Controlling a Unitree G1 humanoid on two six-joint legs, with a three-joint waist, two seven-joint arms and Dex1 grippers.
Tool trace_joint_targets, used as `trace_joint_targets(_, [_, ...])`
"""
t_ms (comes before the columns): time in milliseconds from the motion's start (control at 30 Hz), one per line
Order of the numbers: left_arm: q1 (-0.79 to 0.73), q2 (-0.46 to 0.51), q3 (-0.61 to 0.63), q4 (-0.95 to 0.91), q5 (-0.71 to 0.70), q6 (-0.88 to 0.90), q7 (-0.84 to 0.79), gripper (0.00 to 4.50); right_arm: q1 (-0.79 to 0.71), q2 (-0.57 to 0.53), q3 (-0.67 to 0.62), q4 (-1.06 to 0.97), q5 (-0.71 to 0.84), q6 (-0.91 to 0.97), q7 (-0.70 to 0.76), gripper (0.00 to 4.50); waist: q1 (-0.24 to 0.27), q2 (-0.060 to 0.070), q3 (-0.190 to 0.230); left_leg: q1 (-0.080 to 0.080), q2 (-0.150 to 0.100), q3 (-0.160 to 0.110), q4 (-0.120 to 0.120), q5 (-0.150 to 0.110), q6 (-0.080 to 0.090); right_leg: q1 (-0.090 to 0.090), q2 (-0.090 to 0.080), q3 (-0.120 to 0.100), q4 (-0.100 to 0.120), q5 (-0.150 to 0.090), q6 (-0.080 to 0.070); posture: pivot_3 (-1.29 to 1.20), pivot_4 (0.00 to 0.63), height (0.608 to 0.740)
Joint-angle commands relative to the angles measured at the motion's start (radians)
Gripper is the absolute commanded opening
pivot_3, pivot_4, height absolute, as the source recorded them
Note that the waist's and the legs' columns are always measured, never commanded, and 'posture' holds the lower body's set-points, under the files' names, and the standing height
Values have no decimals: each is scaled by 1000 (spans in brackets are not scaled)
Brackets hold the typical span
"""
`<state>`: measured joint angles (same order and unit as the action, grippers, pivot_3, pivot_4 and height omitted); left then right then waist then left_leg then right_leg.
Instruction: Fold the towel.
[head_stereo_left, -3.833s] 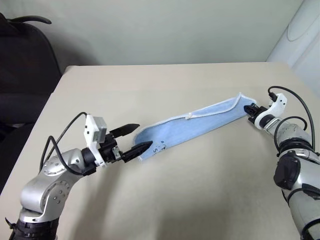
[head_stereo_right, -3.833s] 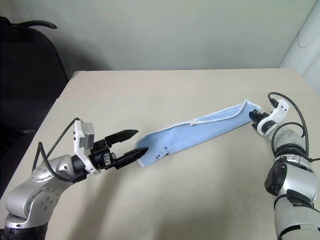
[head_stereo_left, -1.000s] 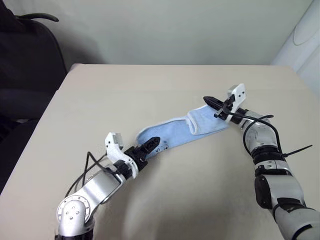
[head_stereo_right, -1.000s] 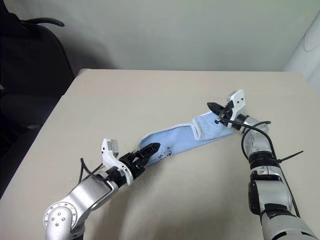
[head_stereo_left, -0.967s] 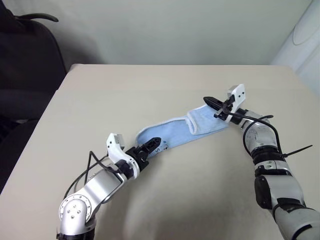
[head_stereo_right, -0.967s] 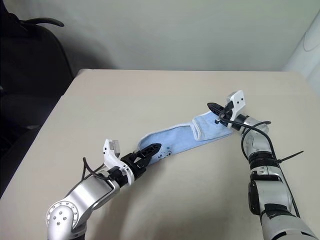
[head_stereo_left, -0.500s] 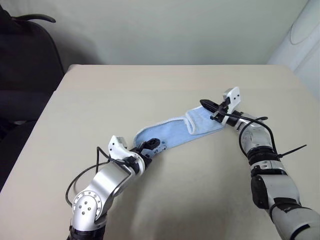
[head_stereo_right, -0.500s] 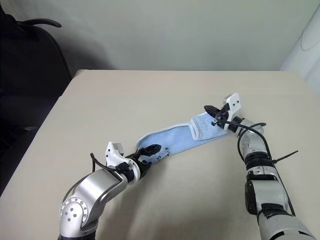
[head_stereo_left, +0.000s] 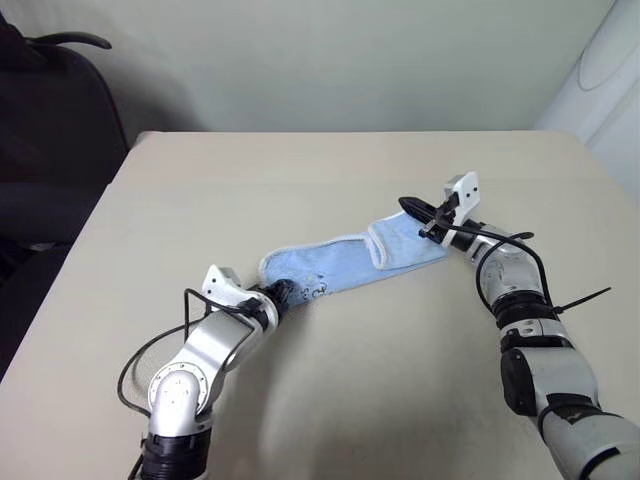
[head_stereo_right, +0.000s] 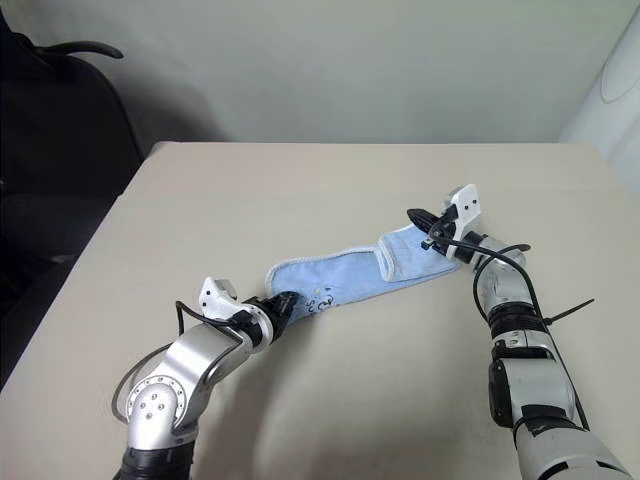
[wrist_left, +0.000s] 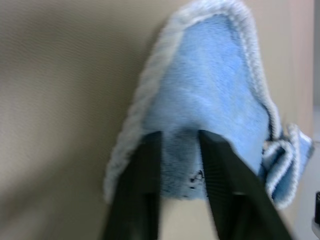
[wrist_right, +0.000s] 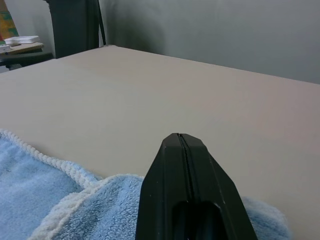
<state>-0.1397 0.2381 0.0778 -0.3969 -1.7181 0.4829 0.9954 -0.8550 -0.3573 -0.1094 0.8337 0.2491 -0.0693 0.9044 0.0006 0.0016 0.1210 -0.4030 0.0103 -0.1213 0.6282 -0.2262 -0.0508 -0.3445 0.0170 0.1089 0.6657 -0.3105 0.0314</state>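
Towel (head_stereo_left: 340, 258) lies mid-tabletop (head_stereo_left: 300, 180), long strip, right end folded over itself. Wide bare tabletop all around towel; edges well apart. Left end effector (head_stereo_right: 283, 303) fingers parted at towel's near-left end. Right end effector (head_stereo_left: 415, 212) fingers together, above folded end. Dark chair (head_stereo_left: 50, 110) beyond tabletop's left edge.

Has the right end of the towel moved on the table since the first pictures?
Yes. The right gripper has carried that end of the towel leftward and doubled it over, further from the table's right edge.
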Motion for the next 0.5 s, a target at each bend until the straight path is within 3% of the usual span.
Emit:
trace_joint_targets(33, [-5,-14,25,2,6,-14,28,40,-3,-13,-23,-43,14,-16,-6,0,0,1,1,0,0,0,0,0,0,0,0,0,0,0,0,0,150,740])
trace_joint_targets(367, [-18,-26,39,-36,1,-16,46,40,5,-3,-19,-50,11,-21,-21,0,0,1,2,0,0,0,0,0,0,0,0,0,0,0,0,0,150,740])
trace_joint_targets(500, [8,-27,38,-92,-30,-28,125,40,4,-21,-27,-52,15,-17,-15,0,0,0,3,0,1,0,0,0,0,0,0,0,0,0,0,0,150,740])
